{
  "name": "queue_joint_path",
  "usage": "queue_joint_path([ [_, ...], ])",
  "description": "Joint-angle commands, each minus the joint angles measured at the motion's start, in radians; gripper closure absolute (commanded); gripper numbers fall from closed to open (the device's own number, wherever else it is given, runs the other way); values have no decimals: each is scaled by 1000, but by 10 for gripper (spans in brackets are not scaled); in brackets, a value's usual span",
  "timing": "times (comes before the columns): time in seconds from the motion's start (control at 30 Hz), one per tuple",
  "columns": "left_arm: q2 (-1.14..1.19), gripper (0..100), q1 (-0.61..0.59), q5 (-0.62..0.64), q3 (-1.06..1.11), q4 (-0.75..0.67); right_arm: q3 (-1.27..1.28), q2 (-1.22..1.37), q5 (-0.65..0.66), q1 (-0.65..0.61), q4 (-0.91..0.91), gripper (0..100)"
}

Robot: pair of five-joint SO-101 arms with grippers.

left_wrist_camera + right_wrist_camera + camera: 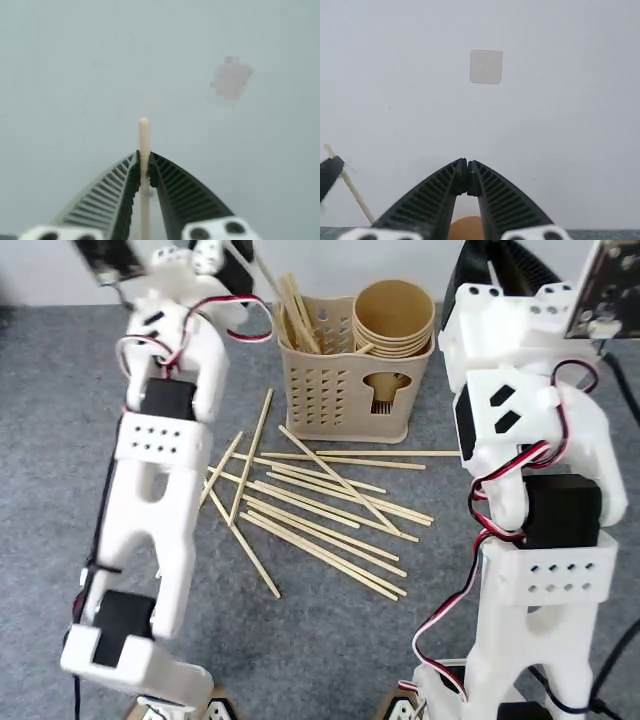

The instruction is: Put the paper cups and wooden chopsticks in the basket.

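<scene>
Chopstick [144, 134] pinched in left gripper [144, 157]; overhead, loose chopsticks [322, 512] lie before basket [322, 390].

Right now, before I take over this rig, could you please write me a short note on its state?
Left end effector: shut on one chopstick, up off the table.
Right end effector: shut, holding nothing.
Basket: paper cups stacked in one compartment, several chopsticks standing in the other.
Done: the cups are in, and some chopsticks too.
Left: drop the held chopstick in, then gather the many loose chopsticks scattered on the grey table in front of the basket.
</scene>
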Motion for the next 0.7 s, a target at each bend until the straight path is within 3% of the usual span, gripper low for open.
queue_joint_path([
  [0.0, 9, 964, 12, -66, -27, 52, -60, -35, 12, 10, -13, 981],
  [0.17, 11, 883, 12, -31, -140, 258, -60, -35, 12, 10, -13, 981],
  [0.4, 11, 874, 2, -35, -392, 611, -60, -35, 12, 10, -13, 981],
  [0.57, 21, 874, -34, -106, -570, 928, -60, -35, 12, 10, -13, 981],
  [0.67, 21, 874, -68, -187, -587, 1045, -60, -35, 12, 10, -13, 981],
])
